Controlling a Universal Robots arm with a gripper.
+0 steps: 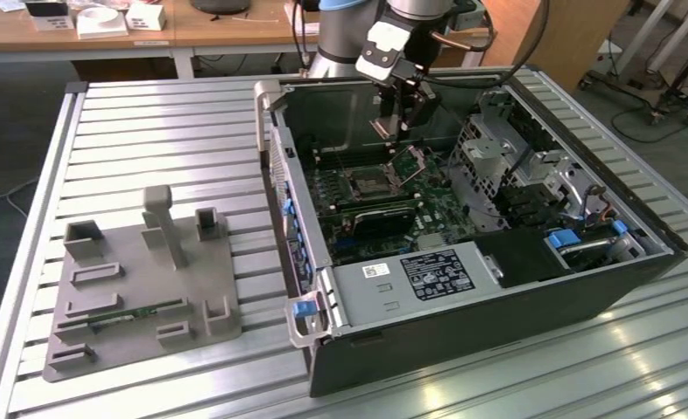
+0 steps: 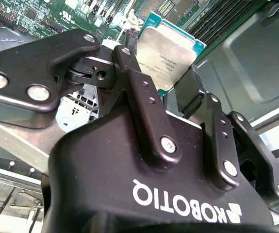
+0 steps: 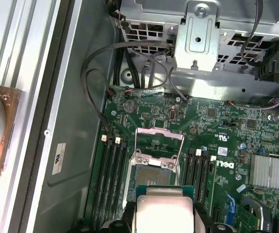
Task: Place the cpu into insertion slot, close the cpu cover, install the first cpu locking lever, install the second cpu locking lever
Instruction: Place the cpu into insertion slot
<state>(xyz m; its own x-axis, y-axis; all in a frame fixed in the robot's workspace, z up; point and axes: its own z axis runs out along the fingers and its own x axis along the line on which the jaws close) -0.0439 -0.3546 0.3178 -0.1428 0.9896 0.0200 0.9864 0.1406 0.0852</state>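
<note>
One cpu [image 2: 171,48], a flat square chip with a dull silver-grey lid on a green rim, is clamped between the two black fingers of the gripper [image 2: 158,63]. It hangs above the insertion slot [image 3: 155,174] without touching it. The slot lies bare and dark-centred, with the cpu cover [image 3: 159,131] raised open beside it. An open computer case [image 1: 484,332] holds the green motherboard [image 3: 217,121], with black memory slots [image 3: 112,174] flanking the socket. On the exterior view's left, a grey fixture [image 1: 134,262] on the slatted table [image 1: 146,113] holds a narrow green strip [image 1: 123,315].
</note>
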